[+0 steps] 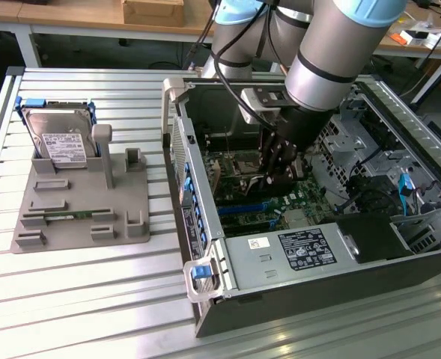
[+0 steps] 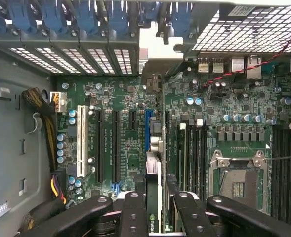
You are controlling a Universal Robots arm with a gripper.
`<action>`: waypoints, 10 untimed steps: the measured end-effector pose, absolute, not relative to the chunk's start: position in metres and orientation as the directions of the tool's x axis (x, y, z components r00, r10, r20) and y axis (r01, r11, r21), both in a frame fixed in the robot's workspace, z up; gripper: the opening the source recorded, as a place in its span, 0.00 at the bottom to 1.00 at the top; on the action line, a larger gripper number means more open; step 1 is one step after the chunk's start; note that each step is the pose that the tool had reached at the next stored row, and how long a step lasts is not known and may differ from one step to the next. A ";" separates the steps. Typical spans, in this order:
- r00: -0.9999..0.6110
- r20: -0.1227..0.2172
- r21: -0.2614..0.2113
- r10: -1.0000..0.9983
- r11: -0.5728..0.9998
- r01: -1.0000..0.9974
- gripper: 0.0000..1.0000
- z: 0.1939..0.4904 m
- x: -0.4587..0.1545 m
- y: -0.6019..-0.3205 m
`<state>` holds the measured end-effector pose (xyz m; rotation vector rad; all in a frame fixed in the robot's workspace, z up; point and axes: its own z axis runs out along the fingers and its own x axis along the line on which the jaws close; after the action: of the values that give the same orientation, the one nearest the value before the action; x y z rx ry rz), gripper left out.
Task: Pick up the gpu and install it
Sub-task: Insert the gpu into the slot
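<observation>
We are deep inside the open computer case [image 1: 205, 247] now, the gripper [image 1: 278, 173] lowered over the motherboard [image 1: 295, 206] with the arm reaching down from above. From the wrist view we see the gripper [image 2: 154, 207] clenched on the gpu [image 2: 154, 173], the card held edge-on between the two fingers [image 2: 133, 212], its thin green edge running straight ahead toward the case's rear wall. We read that edge-on hold as deliberate: the card has to meet a slot along its whole length, so it is carried upright and in line with the row of expansion slots.

The gpu sits just beside the blue slot [image 2: 147, 129], its silver bracket end [image 2: 152, 74] up near the slotted rear openings, where a bracket would need to line up. Whether the card's edge is already seated or just above the board, we cannot tell from here.

Over on the exterior view's left, the grey parts holder [image 1: 78, 209] carries the hard drive [image 1: 59, 138] standing upright and a memory stick [image 1: 74, 215] lying flat, both well apart from the case.
</observation>
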<state>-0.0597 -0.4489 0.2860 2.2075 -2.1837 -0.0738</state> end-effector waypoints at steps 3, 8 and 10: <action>0.011 -0.009 0.059 -1.000 -0.011 -0.998 0.26 0.285 -0.060 -0.449; 0.011 -0.009 0.059 -1.000 -0.011 -0.998 0.26 0.285 -0.060 -0.449; 0.011 -0.009 0.059 -1.000 -0.011 -0.998 0.26 0.284 -0.061 -0.449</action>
<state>-0.0607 -0.4490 0.2843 2.2076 -2.1839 -0.0740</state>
